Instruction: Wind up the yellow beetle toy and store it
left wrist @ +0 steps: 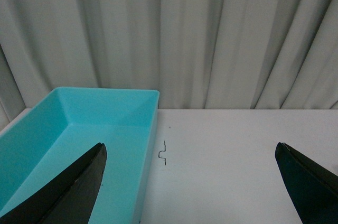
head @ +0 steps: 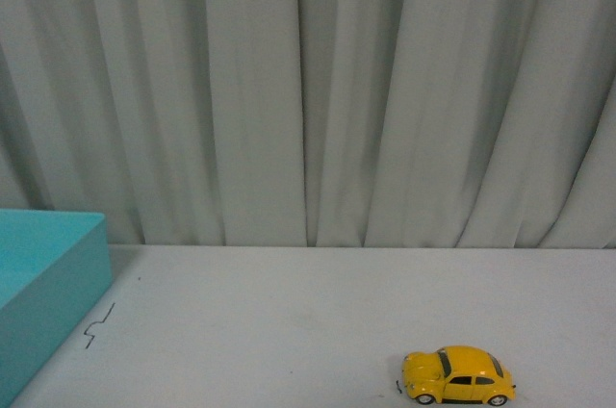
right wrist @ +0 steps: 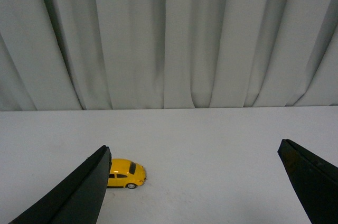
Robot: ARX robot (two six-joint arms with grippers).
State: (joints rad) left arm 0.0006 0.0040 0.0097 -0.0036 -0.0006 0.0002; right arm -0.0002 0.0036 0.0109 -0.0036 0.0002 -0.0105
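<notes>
Rounded yellow beetle toy car (head: 456,376) on white bench (head: 289,331)
Well right of turquoise plastic bin (head: 58,264); left pincer (left wrist: 189,147), right pincer (right wrist: 194,145) agape, empty.

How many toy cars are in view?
1. The yellow beetle toy stands on the white table, close to the robot on its right, apart from the turquoise bin. Part of the bin's inside is hidden.

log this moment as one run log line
yellow beetle toy: on table, right side, ungrasped | teal bin: left edge, toy not inside | left gripper: open | right gripper: open
</notes>
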